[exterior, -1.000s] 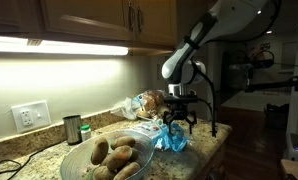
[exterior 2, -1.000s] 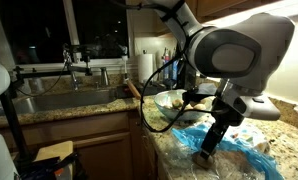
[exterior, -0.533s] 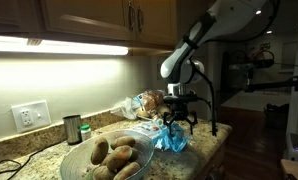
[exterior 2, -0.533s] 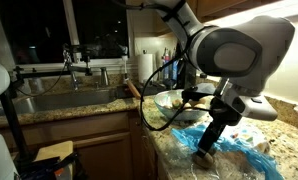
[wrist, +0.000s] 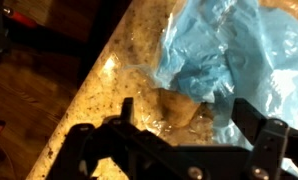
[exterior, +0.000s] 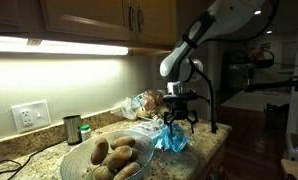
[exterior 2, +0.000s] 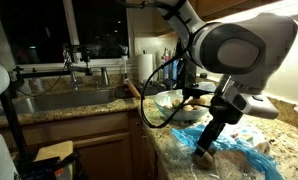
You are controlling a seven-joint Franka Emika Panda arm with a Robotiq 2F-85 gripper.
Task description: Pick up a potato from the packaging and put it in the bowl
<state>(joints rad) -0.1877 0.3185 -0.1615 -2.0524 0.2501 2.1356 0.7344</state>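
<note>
My gripper (exterior: 179,122) hangs open just above the blue plastic potato packaging (exterior: 171,138) on the granite counter; it also shows in the other exterior view (exterior 2: 207,152) over the bag (exterior 2: 239,150). In the wrist view the fingers (wrist: 81,140) stand wide apart with a brown potato (wrist: 179,105) between them, half under the blue bag (wrist: 229,55). A glass bowl (exterior: 107,157) holding several potatoes (exterior: 117,155) sits at the counter's front, well away from the gripper.
A steel cup (exterior: 72,128) and a green-capped jar (exterior: 86,131) stand by the wall outlet. A bagged loaf (exterior: 141,103) lies behind the gripper. A sink (exterior 2: 59,100) with faucet is beyond. The counter edge (wrist: 84,95) drops to the floor close by.
The gripper has shifted slightly sideways; little else differs.
</note>
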